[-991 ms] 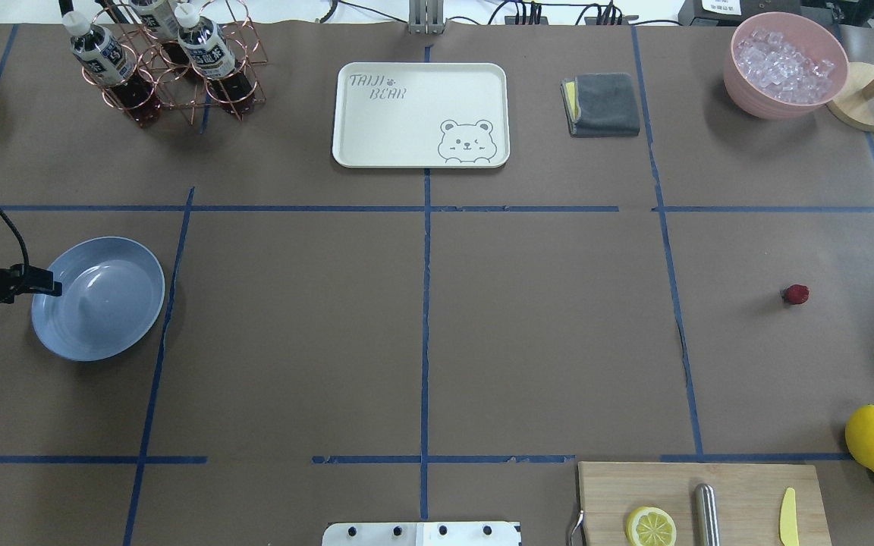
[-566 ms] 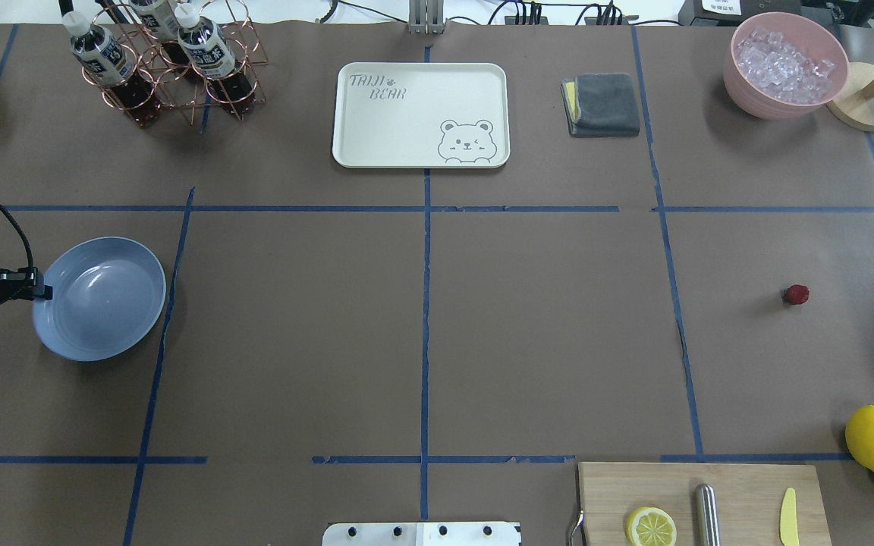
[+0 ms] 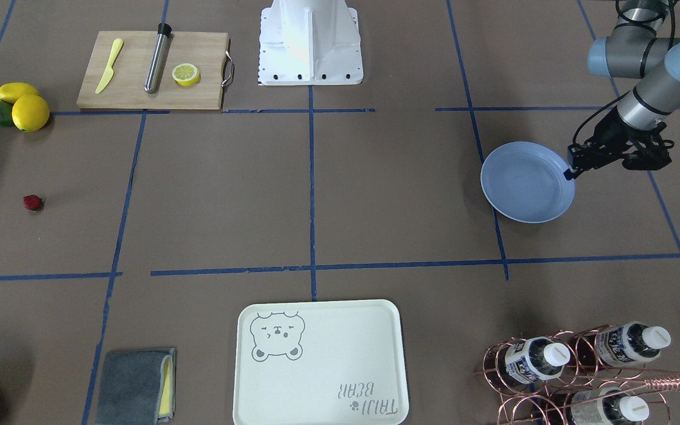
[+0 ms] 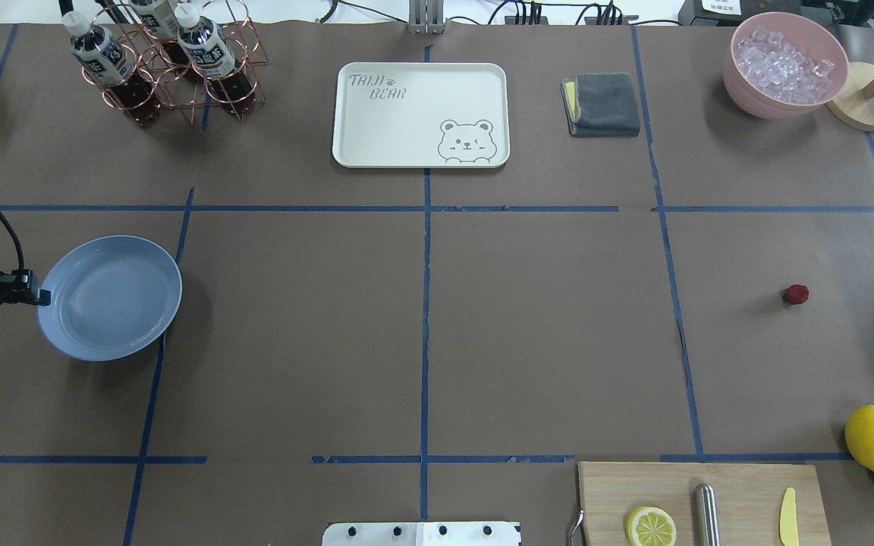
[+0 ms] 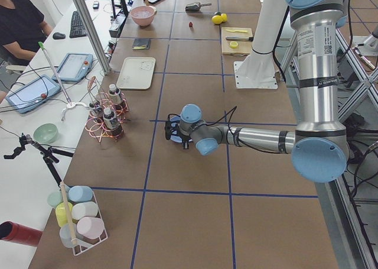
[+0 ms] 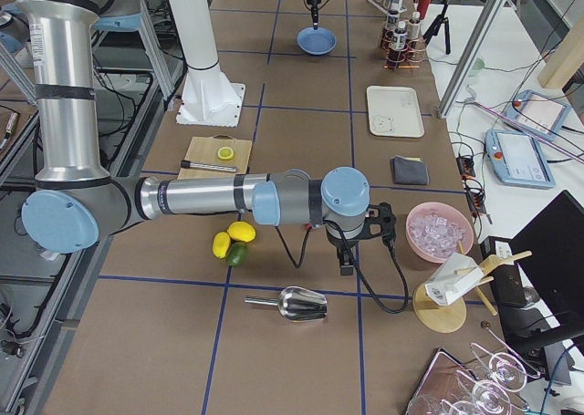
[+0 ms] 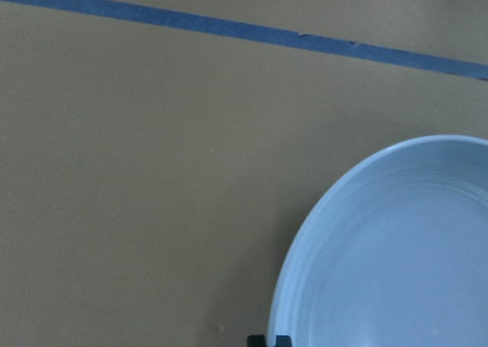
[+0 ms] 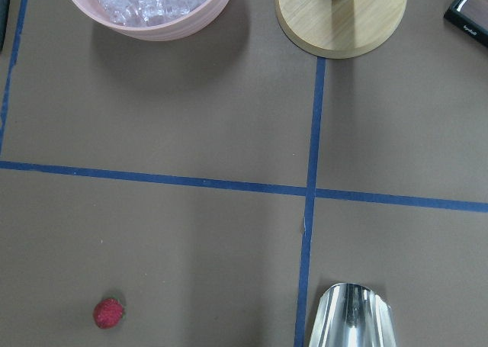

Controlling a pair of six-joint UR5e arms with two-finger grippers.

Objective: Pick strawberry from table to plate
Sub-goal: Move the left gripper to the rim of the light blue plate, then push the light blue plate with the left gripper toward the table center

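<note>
1. Fingertips of left claw (image 4: 39, 296) sit at the outer rim of the plate (image 4: 111, 299). The wrist view shows a dark tip on either side of that rim, so I read the claw as clamped on the plate edge, w/ nothing else in it.
2. Right claw (image 6: 347, 265) shows only in the side view from the robot's right, so can't tell if it's open or closed. It hangs over the worktop (image 4: 543, 341) near the pink ice bowl (image 6: 441, 233).
3. Strawberry (image 4: 795, 294) lies alone on bare brown paper on the robot's right side. Nothing touches it. It shows at the lower left of the right wrist view, so the claw isn't centred over it yet.
4. Plate is empty and sits far over on the robot's left, well apart from the berry.
5. Progress (my judgement): approx. at the start. Berry not gripped, lifted or moved. Left to do: line up the right claw, descend, grip, carry across to the plate, release.
</note>
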